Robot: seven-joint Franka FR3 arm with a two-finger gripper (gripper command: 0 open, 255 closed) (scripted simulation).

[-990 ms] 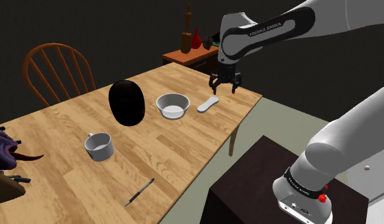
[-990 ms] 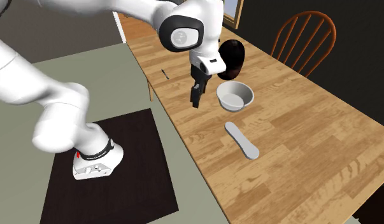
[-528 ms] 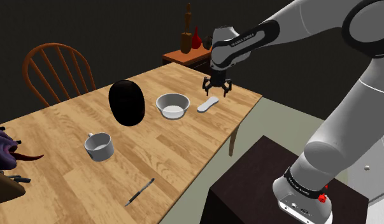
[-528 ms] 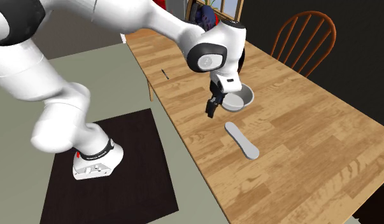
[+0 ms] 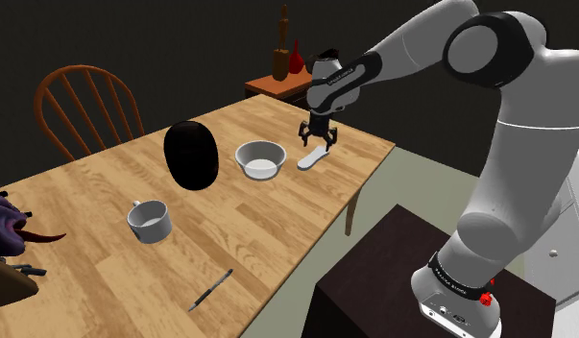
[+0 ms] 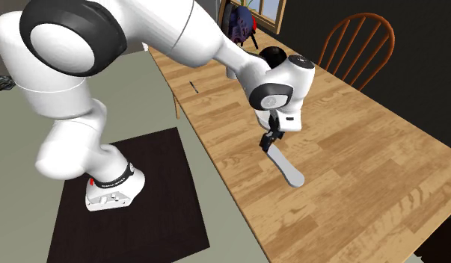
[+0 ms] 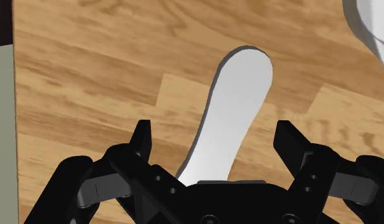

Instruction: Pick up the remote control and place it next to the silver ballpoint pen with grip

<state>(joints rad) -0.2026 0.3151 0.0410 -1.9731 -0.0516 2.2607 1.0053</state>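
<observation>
Remote (image 7: pixel 238 121) lies flat on bench (image 7: pixel 88 76), directly beneath claw (image 7: pixel 214 133); claw spread, straddling it without touching, long axis across the closing line.

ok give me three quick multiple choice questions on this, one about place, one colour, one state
1. Where does the remote lie? A on the table beside the bowl; B inside that bowl; C under the table.
2. The remote's colour? A red; B black; C plain white.
3. The gripper is? A shut on the remote; B open, straddling the remote; C shut on nothing.
A, it lies flat on the wood by the bowl; C, it is drawn white; B, the wrist view shows both fingers apart, clear of it.
</observation>
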